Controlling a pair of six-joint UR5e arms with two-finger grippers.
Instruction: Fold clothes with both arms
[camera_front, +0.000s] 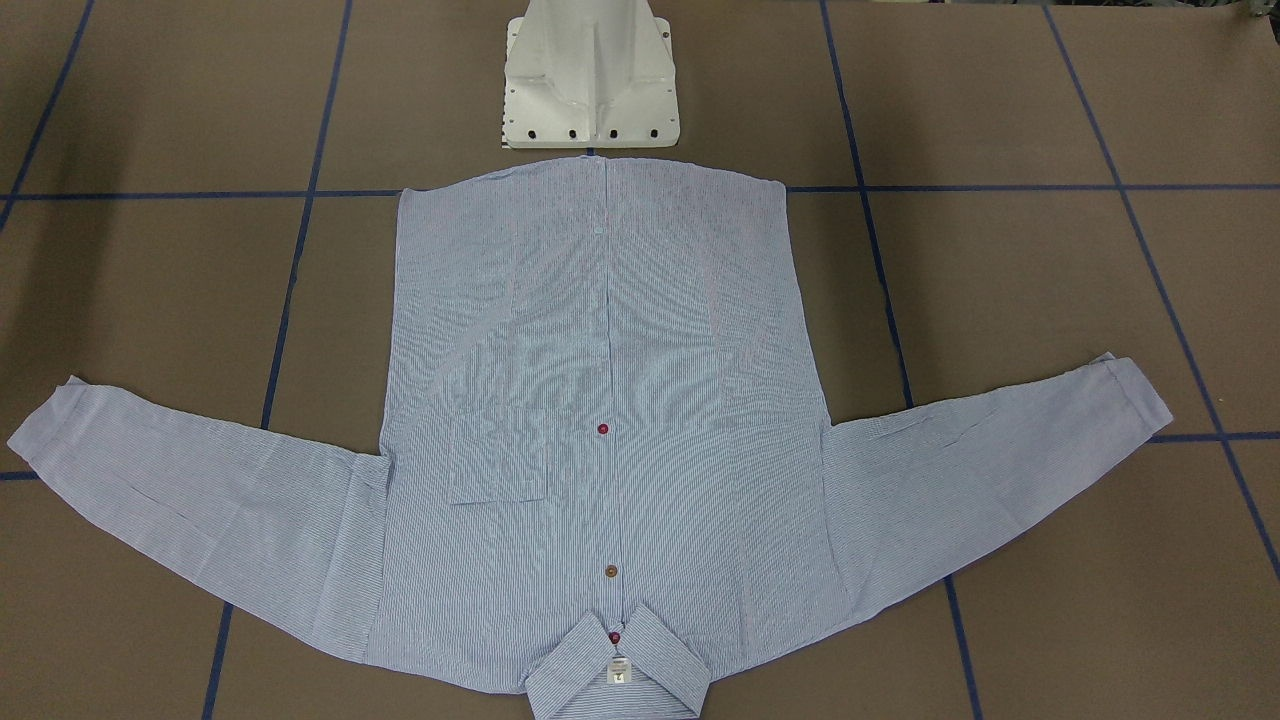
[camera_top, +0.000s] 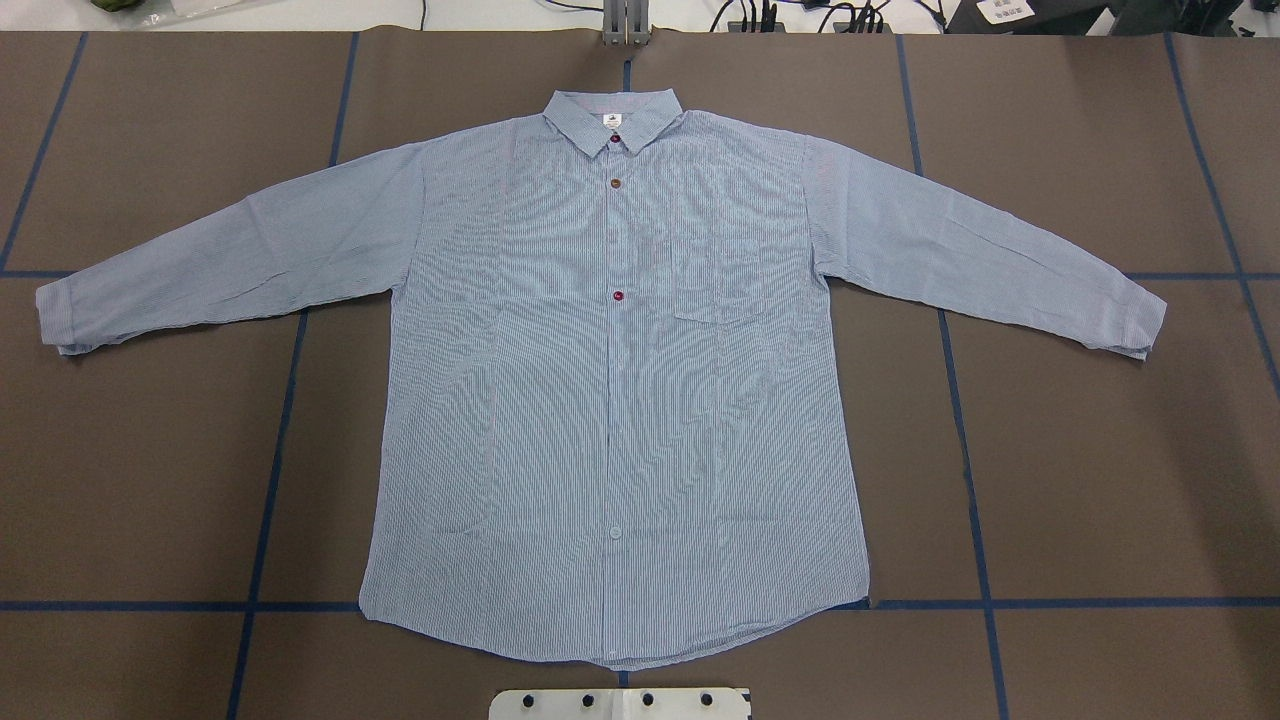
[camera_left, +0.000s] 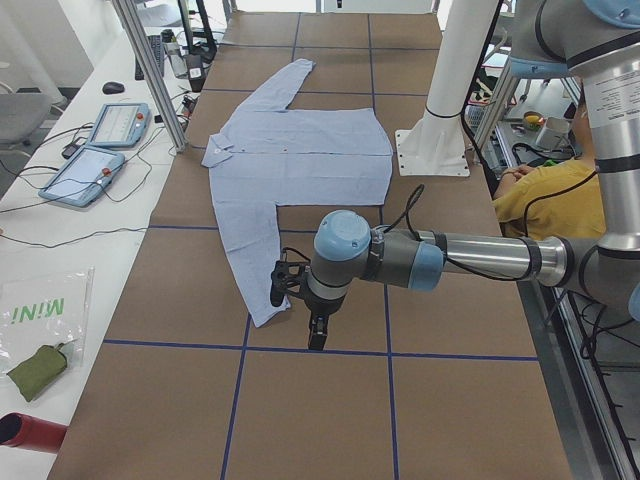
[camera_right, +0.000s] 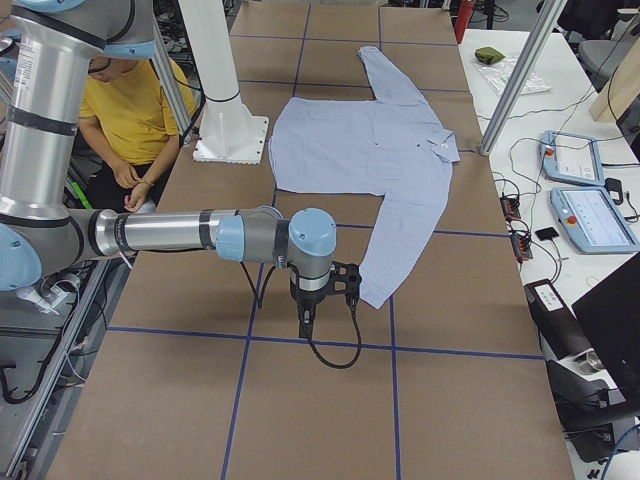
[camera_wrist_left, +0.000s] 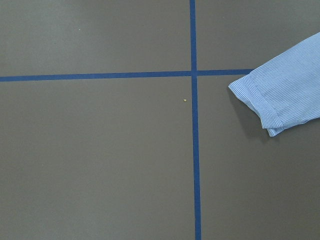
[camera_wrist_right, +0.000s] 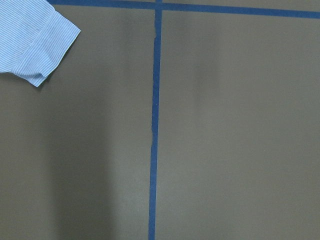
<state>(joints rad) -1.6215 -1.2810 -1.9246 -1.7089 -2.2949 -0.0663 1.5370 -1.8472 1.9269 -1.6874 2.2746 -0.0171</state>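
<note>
The light blue striped shirt (camera_top: 620, 400) lies flat and buttoned, front up, both sleeves spread, collar at the far edge from the robot (camera_front: 600, 400). The left arm's gripper (camera_left: 317, 335) hangs above the table just beyond the shirt's near cuff (camera_left: 262, 310); that cuff shows in the left wrist view (camera_wrist_left: 285, 95). The right arm's gripper (camera_right: 305, 325) hangs beside the other cuff (camera_right: 372, 290), which shows in the right wrist view (camera_wrist_right: 30, 40). Neither gripper touches the shirt. I cannot tell whether either gripper is open or shut. Neither shows in the overhead or front views.
The white pedestal base (camera_front: 590, 80) stands at the shirt's hem. Blue tape lines (camera_top: 270, 480) grid the brown table. A person in yellow (camera_right: 120, 110) sits behind the robot. Teach pendants (camera_left: 95, 160) and metal posts (camera_left: 150, 70) line the far table edge.
</note>
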